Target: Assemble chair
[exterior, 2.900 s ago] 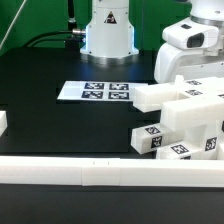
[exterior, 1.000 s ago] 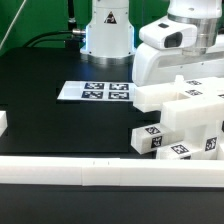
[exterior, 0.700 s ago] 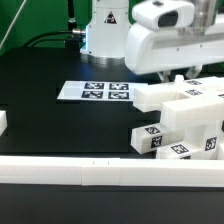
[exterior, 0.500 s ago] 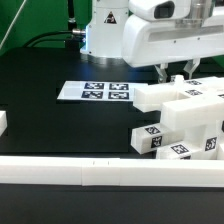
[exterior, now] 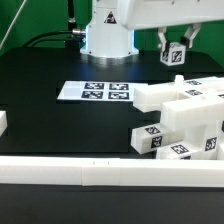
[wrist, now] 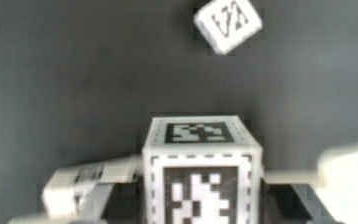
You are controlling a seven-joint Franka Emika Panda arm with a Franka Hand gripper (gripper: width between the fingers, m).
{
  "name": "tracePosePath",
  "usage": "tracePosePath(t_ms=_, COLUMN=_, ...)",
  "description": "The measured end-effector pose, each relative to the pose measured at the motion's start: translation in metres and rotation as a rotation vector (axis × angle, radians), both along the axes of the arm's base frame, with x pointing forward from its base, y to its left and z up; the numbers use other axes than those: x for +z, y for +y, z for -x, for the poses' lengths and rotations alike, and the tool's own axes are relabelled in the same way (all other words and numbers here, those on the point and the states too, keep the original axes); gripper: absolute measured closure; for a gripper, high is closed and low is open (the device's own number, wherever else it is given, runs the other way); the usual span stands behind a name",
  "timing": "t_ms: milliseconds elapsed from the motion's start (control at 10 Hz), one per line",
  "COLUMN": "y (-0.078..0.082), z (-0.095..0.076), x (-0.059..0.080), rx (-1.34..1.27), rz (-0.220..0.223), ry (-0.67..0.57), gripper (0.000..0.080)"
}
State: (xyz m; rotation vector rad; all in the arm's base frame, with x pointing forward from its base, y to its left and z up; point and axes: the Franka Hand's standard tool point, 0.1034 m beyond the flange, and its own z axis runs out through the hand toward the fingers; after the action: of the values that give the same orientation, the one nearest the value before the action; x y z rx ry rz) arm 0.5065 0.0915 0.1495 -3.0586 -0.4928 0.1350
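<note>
Gripper (exterior: 176,50) is pinching a short tagged post (exterior: 176,56) between its fingers (exterior: 165,42), holding it in the air at one o'clock in the exterior view. The other chair parts (exterior: 185,118) are lying heaped on the black table (exterior: 40,110) at four o'clock, apart from the post. The marker board (exterior: 95,91) is lying flat at nine o'clock of that heap.
</note>
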Motion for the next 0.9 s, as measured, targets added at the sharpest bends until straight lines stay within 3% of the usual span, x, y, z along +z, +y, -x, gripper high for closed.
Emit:
tracePosePath(t_ms=100, y=0.005, z=-0.018, x=0.008, rx=-0.014, rz=-0.002, ry=-0.026, gripper=0.0515)
tracePosePath(t_ms=600, y=0.006, z=-0.02, x=0.006, rx=-0.008, rz=0.001, ry=-0.022, gripper=0.0515)
tracePosePath(t_ms=900, y=0.029, z=-0.083, x=0.021, rx=-0.038, rz=0.002, ry=-0.054, gripper=0.0515)
